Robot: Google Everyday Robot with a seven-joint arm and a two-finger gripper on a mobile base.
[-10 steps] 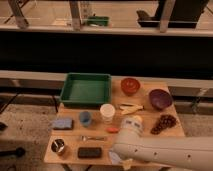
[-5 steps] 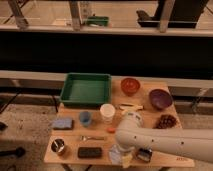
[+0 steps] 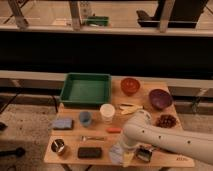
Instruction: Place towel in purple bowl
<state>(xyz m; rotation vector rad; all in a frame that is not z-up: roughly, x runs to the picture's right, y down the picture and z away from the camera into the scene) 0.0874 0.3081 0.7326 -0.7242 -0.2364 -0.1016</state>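
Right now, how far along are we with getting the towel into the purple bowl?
Done: nothing yet; the purple bowl at the back right of the table shows no towel in it. The towel lies at the table's front edge. In hand: the arm reaches in from the right, with the tool low beside the towel. Left: grasp it, lift, carry it to the bowl, release.

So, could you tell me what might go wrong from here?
The towel lies at the table's front edge, beside the gripper; a poor grab could nudge it off. The way to the purple bowl runs close by the grapes, which the arm might knock. The red bowl sits near the purple one, so a drop could land wrong.
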